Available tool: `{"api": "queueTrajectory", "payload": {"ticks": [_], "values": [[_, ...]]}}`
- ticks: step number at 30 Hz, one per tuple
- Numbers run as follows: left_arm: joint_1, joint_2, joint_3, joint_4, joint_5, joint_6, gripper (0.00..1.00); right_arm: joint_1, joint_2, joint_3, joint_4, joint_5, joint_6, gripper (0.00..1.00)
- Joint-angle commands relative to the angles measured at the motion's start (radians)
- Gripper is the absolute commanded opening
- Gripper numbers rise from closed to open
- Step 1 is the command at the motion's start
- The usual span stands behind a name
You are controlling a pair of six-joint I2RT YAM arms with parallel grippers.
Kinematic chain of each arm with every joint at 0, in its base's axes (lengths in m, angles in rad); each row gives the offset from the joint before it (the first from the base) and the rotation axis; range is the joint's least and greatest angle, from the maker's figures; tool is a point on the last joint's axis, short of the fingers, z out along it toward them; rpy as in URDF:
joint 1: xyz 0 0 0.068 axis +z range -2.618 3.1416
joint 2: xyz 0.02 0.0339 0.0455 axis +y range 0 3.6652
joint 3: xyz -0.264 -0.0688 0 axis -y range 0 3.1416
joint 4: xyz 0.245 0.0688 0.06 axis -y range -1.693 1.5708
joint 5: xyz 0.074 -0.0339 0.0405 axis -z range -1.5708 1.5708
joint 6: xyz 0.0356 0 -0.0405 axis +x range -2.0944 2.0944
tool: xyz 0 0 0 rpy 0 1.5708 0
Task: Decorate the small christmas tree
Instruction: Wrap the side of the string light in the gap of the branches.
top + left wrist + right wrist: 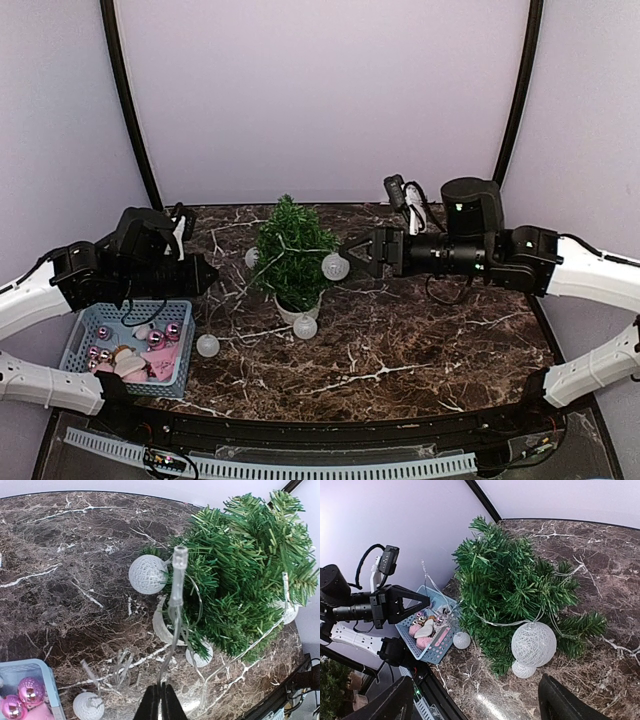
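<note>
The tree [290, 255] stands in its white pot [297, 310] mid-table [420, 340], a string [175, 595] of white ball lights looped loosely through its branches. The left gripper [161, 705] is pinched shut on that string's clear wire; the right gripper [480, 700] hangs wide open, empty, just beside a ball [534, 644] on the tree's right flank. A pull on the taut wire could drag the loops off the branches or tip the light pot. Slack strands lying near the basket [80, 345] could snag the left arm.
</note>
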Motion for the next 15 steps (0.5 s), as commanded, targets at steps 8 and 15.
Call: {"api": "queueTrajectory", "payload": {"ticks": [8, 15], "values": [[0.086, 0.083, -0.057, 0.180, 0.226, 0.122, 0.00, 0.007, 0.093, 0.073, 0.088, -0.081, -0.077, 0.80], [0.089, 0.114, -0.086, 0.260, 0.255, 0.161, 0.00, 0.062, 0.218, 0.230, -0.027, 0.031, -0.190, 0.77]]}}
